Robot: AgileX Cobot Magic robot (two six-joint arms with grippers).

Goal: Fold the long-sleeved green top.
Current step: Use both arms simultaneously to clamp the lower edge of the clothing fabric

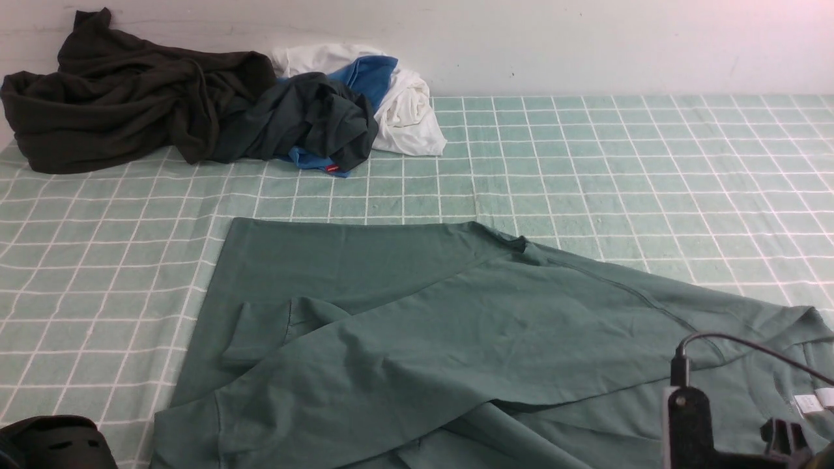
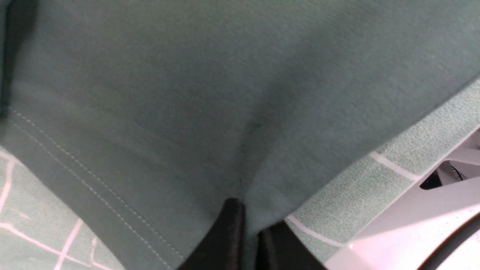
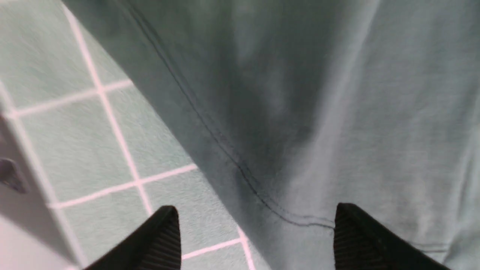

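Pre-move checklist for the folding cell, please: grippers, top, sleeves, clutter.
1. Left gripper gripping cloth: ok, shut on the top.
2. Right gripper gripping cloth: not ok, jaws apart over the cloth, nothing pinched.
3. Top flat: not ok, folds and creases run across it.
4. Both sleeves laid out: cannot tell, the front view cuts off the near part.
5. Dark garments clear of the top: ok, heaped behind it with a gap.
6. Neck label visible: ok, at the right side.
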